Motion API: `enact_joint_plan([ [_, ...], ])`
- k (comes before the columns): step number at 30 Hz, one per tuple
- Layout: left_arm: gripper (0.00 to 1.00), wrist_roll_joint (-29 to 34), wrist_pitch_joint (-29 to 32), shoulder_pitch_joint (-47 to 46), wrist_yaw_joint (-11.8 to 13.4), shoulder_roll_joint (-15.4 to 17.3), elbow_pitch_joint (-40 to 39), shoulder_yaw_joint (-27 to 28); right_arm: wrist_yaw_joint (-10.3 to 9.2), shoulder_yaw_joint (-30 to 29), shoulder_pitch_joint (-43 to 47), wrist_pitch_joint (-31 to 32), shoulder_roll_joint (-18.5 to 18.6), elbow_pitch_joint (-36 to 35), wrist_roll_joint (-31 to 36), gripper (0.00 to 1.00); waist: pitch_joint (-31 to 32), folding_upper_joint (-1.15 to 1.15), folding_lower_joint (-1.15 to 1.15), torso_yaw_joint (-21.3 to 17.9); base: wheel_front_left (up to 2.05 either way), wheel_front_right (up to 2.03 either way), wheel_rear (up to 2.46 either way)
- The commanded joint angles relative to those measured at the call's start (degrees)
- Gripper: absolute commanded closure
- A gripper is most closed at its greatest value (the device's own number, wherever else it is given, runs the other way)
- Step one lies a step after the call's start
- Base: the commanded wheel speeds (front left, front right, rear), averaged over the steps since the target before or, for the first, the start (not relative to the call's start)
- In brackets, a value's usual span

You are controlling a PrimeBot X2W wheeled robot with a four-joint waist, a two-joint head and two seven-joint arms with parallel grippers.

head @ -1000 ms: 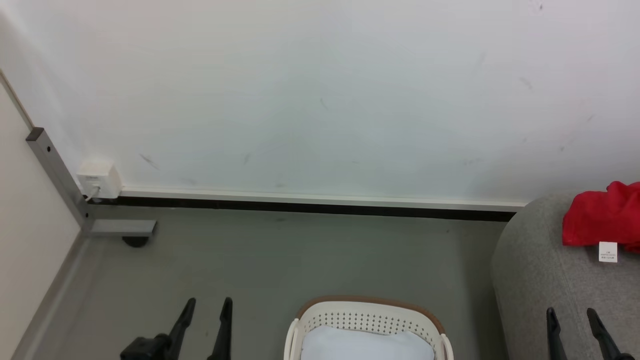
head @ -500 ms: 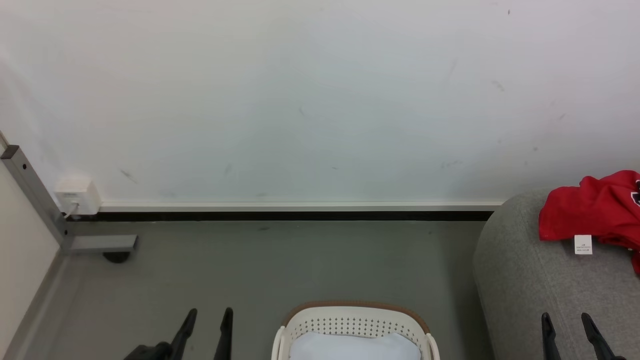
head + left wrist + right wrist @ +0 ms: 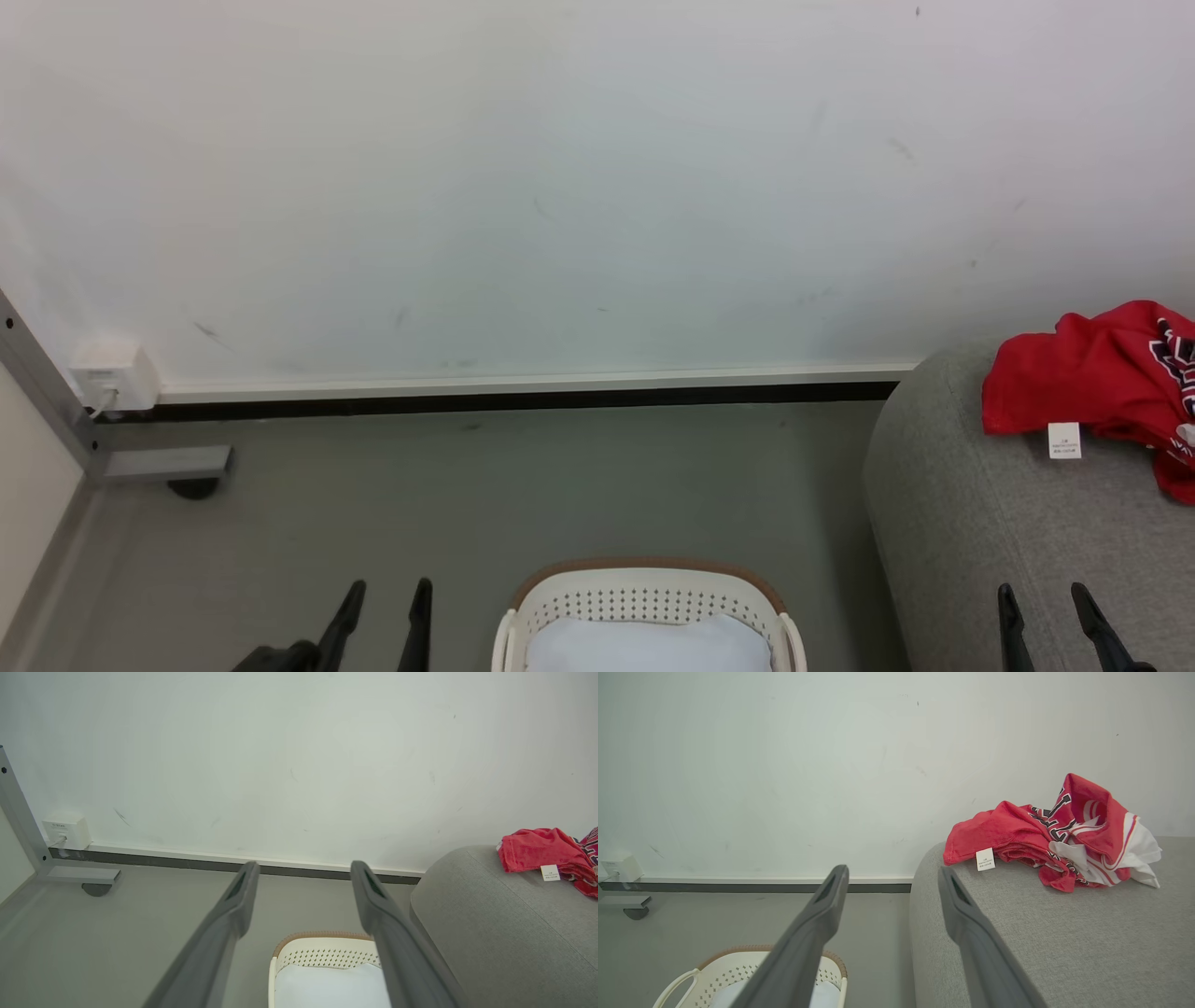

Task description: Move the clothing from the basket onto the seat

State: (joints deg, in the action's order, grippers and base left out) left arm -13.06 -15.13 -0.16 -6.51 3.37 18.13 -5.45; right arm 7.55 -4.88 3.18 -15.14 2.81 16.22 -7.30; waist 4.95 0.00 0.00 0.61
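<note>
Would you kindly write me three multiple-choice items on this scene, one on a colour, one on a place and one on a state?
1. What colour is the rim of the basket?
A blue
B black
C brown

2. Where does the red clothing lie?
A in the basket
B on the grey seat
C held in a gripper

3. How do the left gripper and the right gripper stand?
A both open, holding nothing
B both shut on the clothing
C one open, one shut

Answers:
1 C, a brown band runs along the top of the off-white basket.
2 B, the crumpled pile rests on the seat by the wall.
3 A, each pair of fingers stands apart with nothing between them.
</note>
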Motion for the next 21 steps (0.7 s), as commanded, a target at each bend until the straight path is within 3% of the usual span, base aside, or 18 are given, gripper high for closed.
enact_joint_plan([
  [1, 0.00, 0.75, -0.02, -0.49, -0.10, -0.02, 0.17, 0.37, -0.13, 0.07, -0.63, 0.00, 0.17, 0.05, -0.14, 0.00, -0.23, 0.00, 0.00, -0.30, 0.00, 0.00, 0.00],
  [21, 0.00, 0.92, -0.02, -1.31, -0.83, -0.36, 0.67, 0.83, -0.13, 0.90, -2.03, 0.00, 0.16, 0.67, 0.19, 0.00, -2.94, 0.00, 0.00, -0.84, 0.00, 0.00, 0.00],
])
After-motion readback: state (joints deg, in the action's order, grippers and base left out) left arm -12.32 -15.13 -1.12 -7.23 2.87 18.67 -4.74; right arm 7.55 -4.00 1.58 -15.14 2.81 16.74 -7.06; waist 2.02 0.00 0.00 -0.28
